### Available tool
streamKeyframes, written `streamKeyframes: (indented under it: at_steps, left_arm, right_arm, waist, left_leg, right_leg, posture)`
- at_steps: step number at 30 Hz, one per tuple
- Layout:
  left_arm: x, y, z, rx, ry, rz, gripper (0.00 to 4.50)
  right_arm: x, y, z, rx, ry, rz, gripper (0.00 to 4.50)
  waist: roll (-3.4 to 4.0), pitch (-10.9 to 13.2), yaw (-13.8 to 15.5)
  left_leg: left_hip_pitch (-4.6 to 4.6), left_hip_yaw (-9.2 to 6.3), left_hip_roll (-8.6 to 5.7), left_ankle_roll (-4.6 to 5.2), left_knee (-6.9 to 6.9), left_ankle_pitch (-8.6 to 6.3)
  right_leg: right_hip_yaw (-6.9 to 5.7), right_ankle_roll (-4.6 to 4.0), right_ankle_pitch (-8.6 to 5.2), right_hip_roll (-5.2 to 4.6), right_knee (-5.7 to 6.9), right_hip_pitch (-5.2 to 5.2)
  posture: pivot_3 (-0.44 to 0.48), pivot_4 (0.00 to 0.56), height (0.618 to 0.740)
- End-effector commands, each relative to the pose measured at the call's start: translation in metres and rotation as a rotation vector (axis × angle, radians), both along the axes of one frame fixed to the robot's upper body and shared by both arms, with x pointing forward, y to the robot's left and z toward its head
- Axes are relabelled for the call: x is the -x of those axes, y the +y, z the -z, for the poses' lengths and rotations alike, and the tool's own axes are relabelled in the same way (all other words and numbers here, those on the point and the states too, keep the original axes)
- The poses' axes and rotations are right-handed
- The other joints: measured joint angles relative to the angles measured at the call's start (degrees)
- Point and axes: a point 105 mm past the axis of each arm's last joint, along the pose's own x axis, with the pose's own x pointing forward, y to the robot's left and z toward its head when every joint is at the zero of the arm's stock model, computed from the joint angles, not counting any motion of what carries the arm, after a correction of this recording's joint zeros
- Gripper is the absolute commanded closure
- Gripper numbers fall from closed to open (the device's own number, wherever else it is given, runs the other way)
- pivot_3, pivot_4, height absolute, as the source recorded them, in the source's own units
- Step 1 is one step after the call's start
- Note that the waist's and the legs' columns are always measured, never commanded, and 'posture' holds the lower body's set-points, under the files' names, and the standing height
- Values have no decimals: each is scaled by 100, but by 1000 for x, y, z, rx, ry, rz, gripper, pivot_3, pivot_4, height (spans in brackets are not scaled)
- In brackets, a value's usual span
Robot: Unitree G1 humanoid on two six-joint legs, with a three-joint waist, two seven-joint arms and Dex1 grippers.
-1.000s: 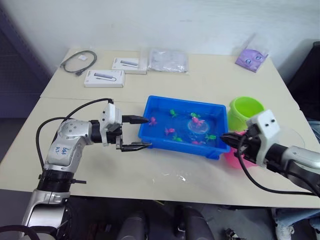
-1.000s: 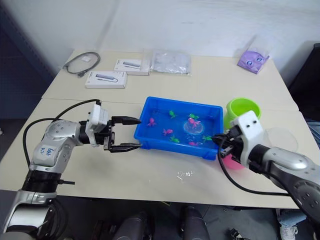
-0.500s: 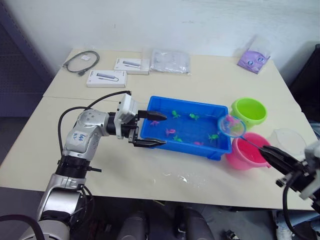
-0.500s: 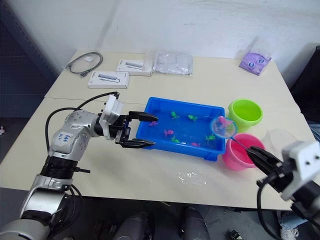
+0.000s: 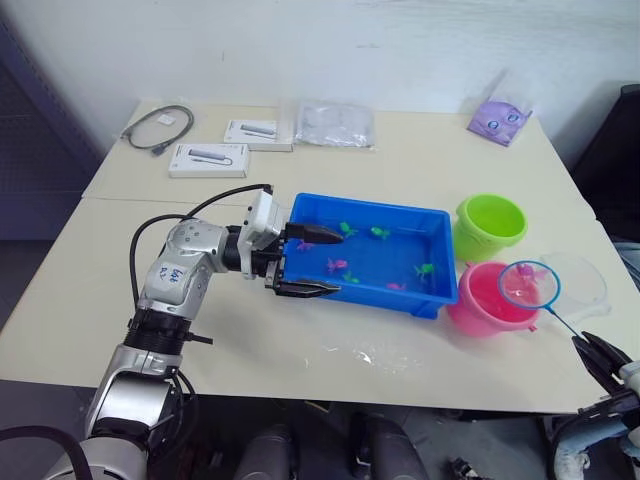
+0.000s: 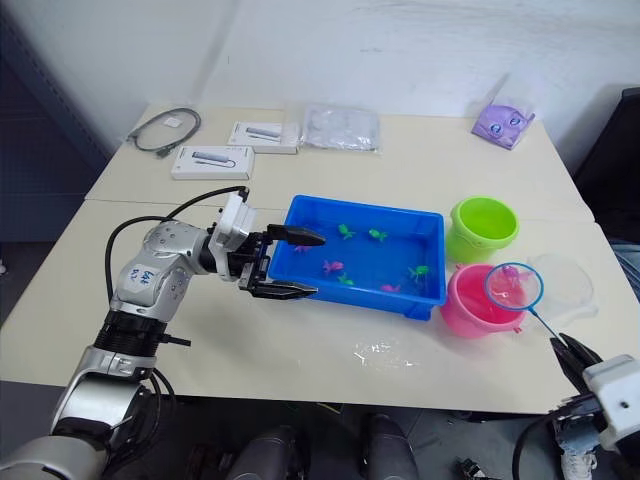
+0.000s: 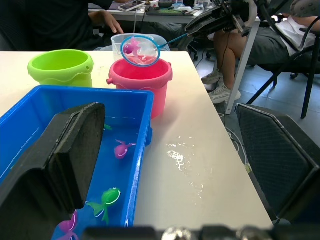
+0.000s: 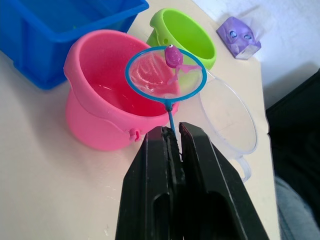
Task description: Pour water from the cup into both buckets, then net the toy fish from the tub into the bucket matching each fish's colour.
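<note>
The blue tub [image 5: 366, 207] holds water and several toy fish, such as a green one [image 5: 425, 270] and a pink one [image 5: 338, 264]. My left gripper [image 5: 316, 264] is open, with its fingers straddling the tub's left wall. Low at the right, my right gripper [image 5: 598, 356] is shut on the net's thin handle. The net [image 5: 528, 284] hovers over the right rim of the pink bucket [image 5: 480, 306] with a pink fish [image 8: 173, 56] in its mesh. The green bucket [image 5: 490, 225] stands just behind. The clear cup [image 5: 582, 283] sits right of the pink bucket.
Two white boxes [image 5: 208, 159], a grey cable [image 5: 157, 127], a clear plastic bag [image 5: 335, 123] and a purple pouch [image 5: 497, 119] lie along the table's far side. Spilled water [image 5: 368, 355] glistens in front of the tub. Seated people [image 7: 280, 35] show beyond the table's right end.
My right arm has drawn back to the right, carrying the net and pink fish from over the tub's right end to over the pink bucket. The left gripper stays at the tub's left wall.
</note>
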Motion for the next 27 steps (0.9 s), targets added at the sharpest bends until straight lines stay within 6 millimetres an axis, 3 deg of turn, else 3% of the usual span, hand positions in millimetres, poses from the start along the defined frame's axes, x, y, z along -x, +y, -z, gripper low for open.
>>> streamKeyframes:
  at_steps: [1,9,15,17,19,23,27]
  left_arm:
    - [4,0,-4,6,-32,2,36]
    - [5,-2,-3,7,-26,8,36]
    - [6,-2,-3,5,-31,14,36]
    - [6,-1,-3,5,-31,15,36]
    - [6,2,-2,8,-30,9,36]
    - [1,14,2,2,-33,-42,36]
    - [-8,34,6,-37,-48,-127,36]
  right_arm:
    - [-2,6,-11,263,-95,-23,4500]
    - [6,-3,-6,651,-152,1,4500]
    - [12,5,-14,771,-238,-44,4500]
    - [11,7,-22,695,-286,-31,4500]
    - [6,16,-25,501,-293,-67,4500]
    - [-14,53,-36,-20,-196,-265,4500]
    - [-36,73,-55,-153,-46,-410,4500]
  waist:
    - [0,0,3]
    - [0,0,8]
    - [0,0,1]
    - [0,0,-22]
    - [0,0,-52]
    - [-1,0,-146]
    - [0,0,-134]
  left_leg:
    - [3,1,0,-1,0,0]
    - [11,9,0,-8,-1,-1]
    - [17,12,0,-11,-1,-1]
    - [21,12,1,-15,-1,0]
    - [23,13,2,-17,-1,2]
    - [37,13,8,-16,-1,2]
    - [43,10,10,-15,0,3]
  right_leg:
    - [2,-2,-1,0,3,0]
    - [9,-8,-5,0,13,0]
    - [13,-15,-9,0,19,2]
    - [15,-17,-11,1,24,2]
    - [16,-18,-11,1,28,3]
    - [23,-21,-13,0,39,13]
    - [23,-24,-14,-2,47,13]
  posture:
    - [0,150,740]
    - [0,150,740]
    - [0,150,740]
    - [0,150,740]
    - [0,150,740]
    - [0,150,740]
    - [0,150,740]
